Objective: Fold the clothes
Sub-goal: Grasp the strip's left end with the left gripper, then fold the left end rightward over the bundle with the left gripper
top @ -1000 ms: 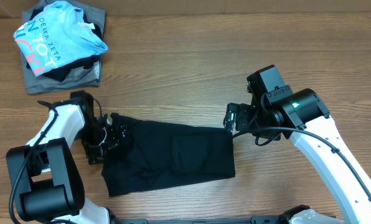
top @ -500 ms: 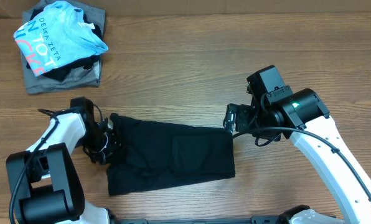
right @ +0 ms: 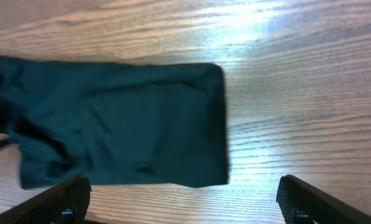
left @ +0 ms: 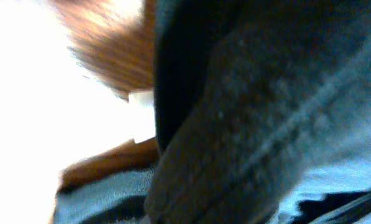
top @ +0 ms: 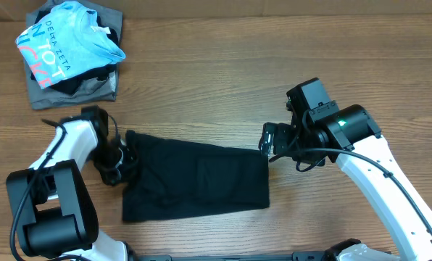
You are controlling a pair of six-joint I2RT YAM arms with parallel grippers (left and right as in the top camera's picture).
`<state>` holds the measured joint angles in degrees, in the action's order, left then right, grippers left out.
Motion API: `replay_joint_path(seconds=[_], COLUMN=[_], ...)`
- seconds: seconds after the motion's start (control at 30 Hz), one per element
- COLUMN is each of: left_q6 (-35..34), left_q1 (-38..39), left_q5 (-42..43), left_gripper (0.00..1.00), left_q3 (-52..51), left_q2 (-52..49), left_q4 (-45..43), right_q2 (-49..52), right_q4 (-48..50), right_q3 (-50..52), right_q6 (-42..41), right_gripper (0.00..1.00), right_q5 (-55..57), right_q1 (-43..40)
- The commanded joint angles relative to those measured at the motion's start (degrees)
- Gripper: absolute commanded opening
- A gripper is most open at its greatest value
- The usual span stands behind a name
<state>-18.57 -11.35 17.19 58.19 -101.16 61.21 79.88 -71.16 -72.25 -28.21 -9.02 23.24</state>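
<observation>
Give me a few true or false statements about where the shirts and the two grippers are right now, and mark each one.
1. The black T-shirt lies on the table between the two grippers. True.
2. The right gripper is clamped on the black T-shirt. False: it is open and holds nothing, by the shirt's right edge.
3. The left gripper is shut on fabric at the shirt's left edge. True.
4. The light blue shirt lies on top of the black T-shirt. False: it sits on the grey garment at the far left corner, apart from the black T-shirt.
</observation>
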Motion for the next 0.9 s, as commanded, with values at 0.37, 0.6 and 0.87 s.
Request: replay_joint_path(seconds=[0.37, 0.6, 0.87], left_q6=[-4.5, -7.1, -8.9], left_q1=[5.6, 16.4, 29.2], left_q5=[-6.2, -3.7, -2.1], left_gripper=[0.04, 0.04, 0.04], left_q3=[23.5, 24.6, 24.5], left_q2=[2.6, 7.6, 8.4], left_q4=[17.9, 17.8, 15.5], right_q2=[2.7, 10.4, 16.2], right_q4=[25.1, 30.5, 34.6], right_q3=[22.2, 24.7, 24.7], right_q6=[0.6, 0.6, -2.1], right_gripper=[1.0, 1.0, 1.0], right_q5=[-19.3, -25.7, -27.1], right_q1=[-0.1, 0.0, 1.8])
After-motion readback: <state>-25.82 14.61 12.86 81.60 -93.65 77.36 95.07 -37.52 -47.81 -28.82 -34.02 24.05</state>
